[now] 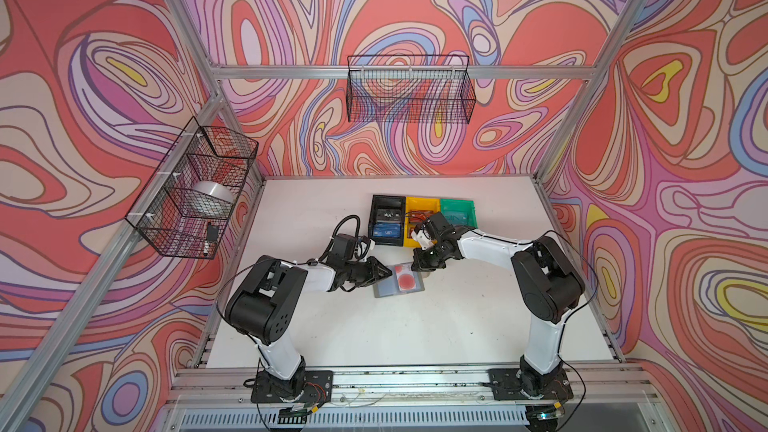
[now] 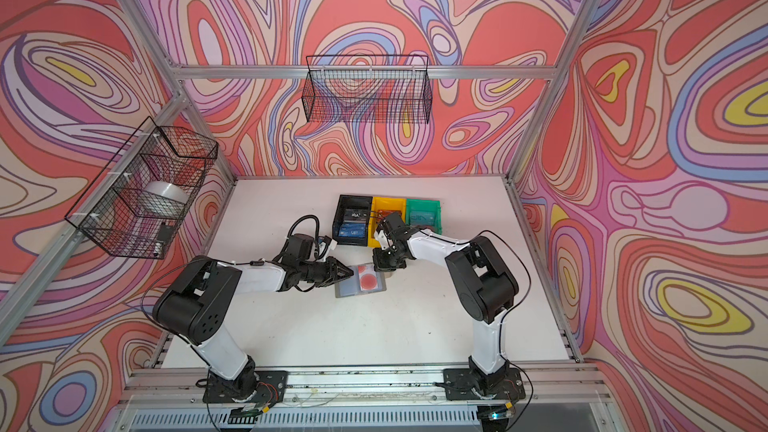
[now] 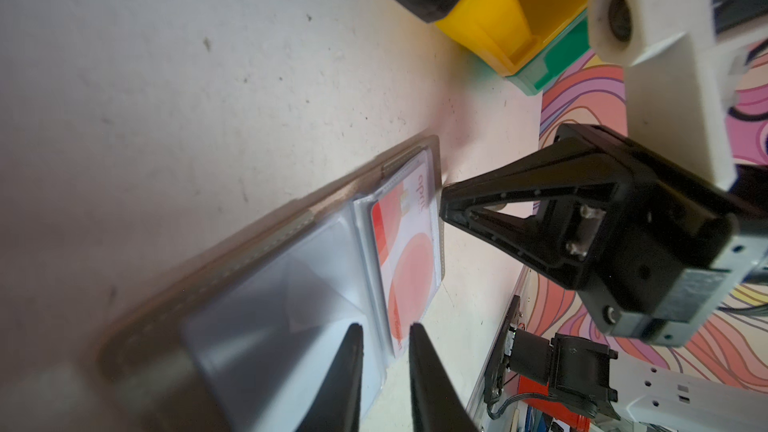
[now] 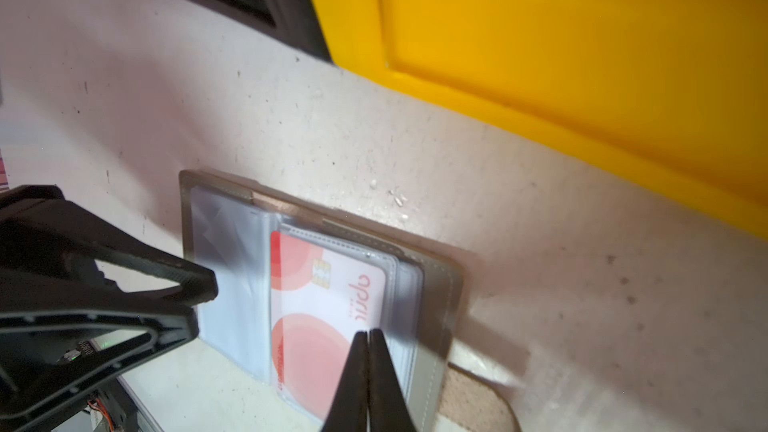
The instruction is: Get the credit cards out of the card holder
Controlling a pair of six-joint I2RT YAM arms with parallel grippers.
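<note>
The grey card holder [image 1: 384,289] [image 2: 347,289] lies open on the white table. A white credit card with red circles [image 1: 405,280] [image 4: 332,284] [image 3: 409,259] sits in a clear sleeve on its right page; the left page's sleeve looks empty. My left gripper [image 1: 390,273] [image 3: 385,328] is at the left page, jaws a narrow gap apart with nothing clearly between them. My right gripper [image 1: 417,269] [image 4: 368,332] is shut, its tips at the card's outer edge by the holder's right side. More credit cards lie in the bins.
Black bin [image 1: 388,201], yellow bin [image 1: 422,205] and green bin [image 1: 457,205] stand in a row just behind the holder, close to my right wrist. The holder's cork-coloured strap tab [image 4: 478,401] sticks out from its edge. Wire baskets hang on the back and left walls.
</note>
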